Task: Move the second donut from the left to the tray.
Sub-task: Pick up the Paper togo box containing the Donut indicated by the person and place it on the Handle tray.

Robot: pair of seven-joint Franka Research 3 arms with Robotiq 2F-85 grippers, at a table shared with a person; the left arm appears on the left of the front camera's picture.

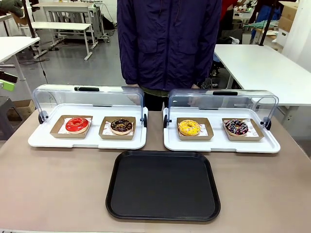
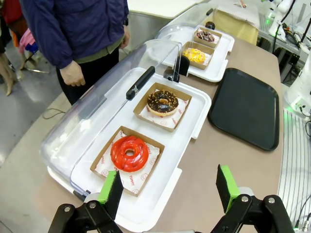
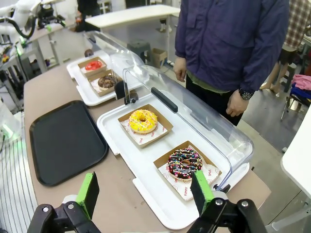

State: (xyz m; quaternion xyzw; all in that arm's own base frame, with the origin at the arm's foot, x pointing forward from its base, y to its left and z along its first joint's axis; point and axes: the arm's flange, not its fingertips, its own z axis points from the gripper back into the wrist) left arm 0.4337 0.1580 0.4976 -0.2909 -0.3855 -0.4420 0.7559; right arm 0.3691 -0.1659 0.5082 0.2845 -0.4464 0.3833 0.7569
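The chocolate-glazed donut with tan sprinkles [image 1: 121, 126] sits in its brown cardboard square, second from the left, on the left white display tray [image 1: 87, 142]; I also see this donut [image 2: 163, 102] [image 3: 106, 81] from both wrists. The black tray [image 1: 163, 185] [image 2: 246, 107] [image 3: 64, 141] lies bare at the table's near middle. My left gripper [image 2: 169, 188] is open, hovering near the red donut's end of the left display tray. My right gripper [image 3: 145, 192] is open off beyond the right end of the right display tray.
A red-glazed donut [image 1: 77, 124] lies left of the chocolate one. The right display tray [image 1: 221, 143] holds a yellow donut [image 1: 189, 127] and a dark donut with pink-and-white sprinkles [image 1: 236, 127]. Both clear lids stand raised. A person in a dark jacket [image 1: 167, 43] stands at the far side.
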